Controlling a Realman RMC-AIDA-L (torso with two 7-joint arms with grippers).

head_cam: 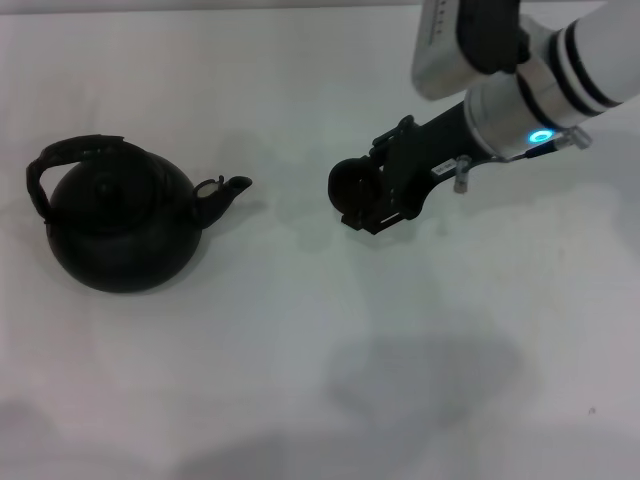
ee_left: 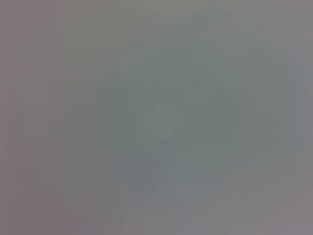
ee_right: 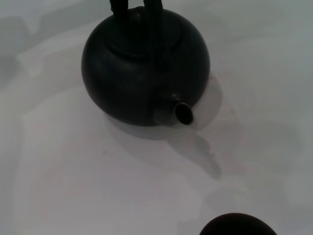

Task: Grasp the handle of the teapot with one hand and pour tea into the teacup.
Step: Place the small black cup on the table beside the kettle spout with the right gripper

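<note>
The teapot [head_cam: 120,225] is a round matte-black pot at the table's left, with its spout [head_cam: 228,190] pointing right toward the teacup. Its arched handle [head_cam: 70,152] stands up over the lid. The small dark teacup [head_cam: 348,183] is held above the table's middle. My right gripper [head_cam: 364,192] reaches in from the upper right, and the cup is right at its tip. The right wrist view looks at the teapot [ee_right: 142,68] spout-first, with the handle [ee_right: 155,19] rising out of the picture and the teacup's rim [ee_right: 237,224] at the near edge. My left gripper does not show.
The white table [head_cam: 300,350] spreads between teapot and cup, about a hand's width apart, and toward the front. Soft shadows lie near the front edge. The left wrist view holds only a flat grey blur.
</note>
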